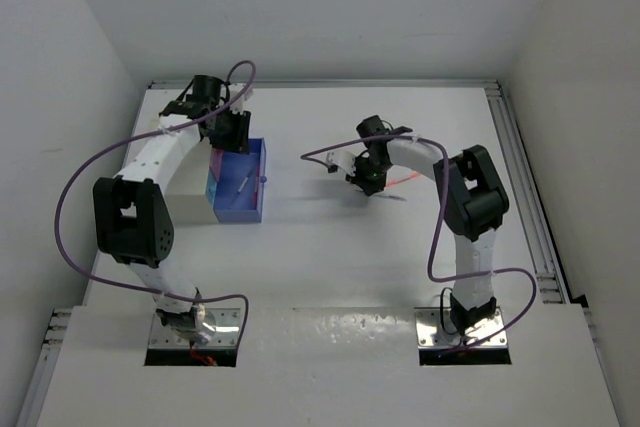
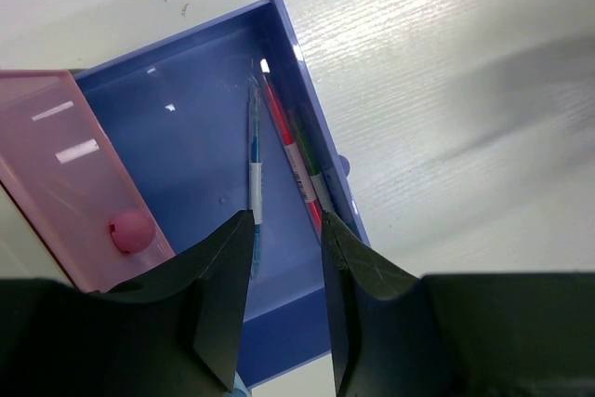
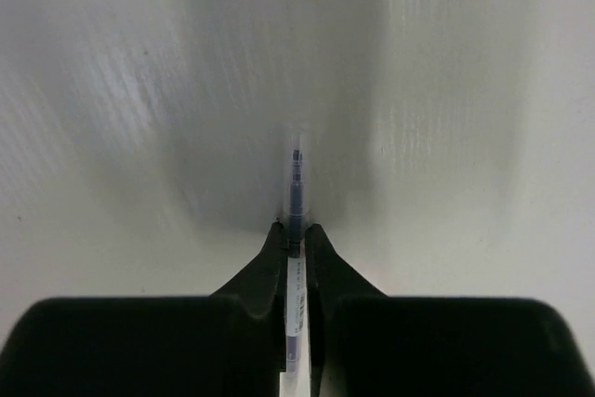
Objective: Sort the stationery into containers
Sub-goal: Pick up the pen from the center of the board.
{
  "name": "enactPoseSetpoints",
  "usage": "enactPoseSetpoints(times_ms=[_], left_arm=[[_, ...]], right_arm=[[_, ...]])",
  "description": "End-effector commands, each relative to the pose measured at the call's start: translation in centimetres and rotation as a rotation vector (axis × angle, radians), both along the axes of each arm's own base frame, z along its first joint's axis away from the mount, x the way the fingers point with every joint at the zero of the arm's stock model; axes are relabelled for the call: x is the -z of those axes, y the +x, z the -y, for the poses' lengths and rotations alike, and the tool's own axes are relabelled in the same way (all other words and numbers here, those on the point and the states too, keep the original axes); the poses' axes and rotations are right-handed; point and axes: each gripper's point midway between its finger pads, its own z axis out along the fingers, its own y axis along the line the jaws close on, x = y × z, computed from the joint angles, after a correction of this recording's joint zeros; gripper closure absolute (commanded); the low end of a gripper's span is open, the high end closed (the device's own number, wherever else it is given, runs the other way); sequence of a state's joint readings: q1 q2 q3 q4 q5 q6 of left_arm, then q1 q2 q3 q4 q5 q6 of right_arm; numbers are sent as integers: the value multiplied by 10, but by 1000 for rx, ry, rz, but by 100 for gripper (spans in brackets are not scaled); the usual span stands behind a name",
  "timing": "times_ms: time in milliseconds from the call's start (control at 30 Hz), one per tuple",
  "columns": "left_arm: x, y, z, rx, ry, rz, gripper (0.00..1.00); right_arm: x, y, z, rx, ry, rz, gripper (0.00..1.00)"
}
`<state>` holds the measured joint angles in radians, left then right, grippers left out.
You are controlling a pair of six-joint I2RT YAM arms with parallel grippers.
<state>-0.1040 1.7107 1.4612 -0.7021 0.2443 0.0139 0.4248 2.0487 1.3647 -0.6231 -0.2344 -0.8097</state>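
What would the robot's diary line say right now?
left gripper: open over blue box | blue box: pens inside | right gripper: shut on pen

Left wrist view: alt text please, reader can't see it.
The left claw hangs open over a blue drawer-box that holds a few thin pens lying along its right wall. A pink drawer-box with a round knob sits at the blue one's left, both on a white table.
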Motion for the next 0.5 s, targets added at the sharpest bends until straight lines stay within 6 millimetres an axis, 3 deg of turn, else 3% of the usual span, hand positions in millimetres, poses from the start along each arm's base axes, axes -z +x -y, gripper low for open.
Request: enactPoseSetpoints(times_ms=[0, 67, 200, 233, 267, 300, 333, 467], left_arm=[[-38, 4, 0, -1, -26, 101, 59], [-44, 3, 5, 16, -48, 119, 59], [-78, -7, 24, 75, -164, 215, 59], [-80, -10, 32, 102, -218, 239, 59], [-85, -14, 37, 118, -246, 267, 59], [-102, -22, 43, 145, -284, 319, 59], [-103, -28, 54, 198, -339, 347, 59], [-134, -62, 82, 295, -514, 431, 57]], right_arm=[[-8, -3, -4, -56, -16, 54, 99], [-22, -12, -14, -42, 18, 45, 100], [-90, -18, -56, 67, 245, 21, 100], [-123, -18, -71, 135, 361, -9, 100], [-139, -16, -78, 166, 419, -27, 100], [-154, -17, -85, 202, 479, -57, 100], [-176, -12, -90, 287, 559, -90, 100], [-227, -20, -109, 402, 807, -255, 100]])
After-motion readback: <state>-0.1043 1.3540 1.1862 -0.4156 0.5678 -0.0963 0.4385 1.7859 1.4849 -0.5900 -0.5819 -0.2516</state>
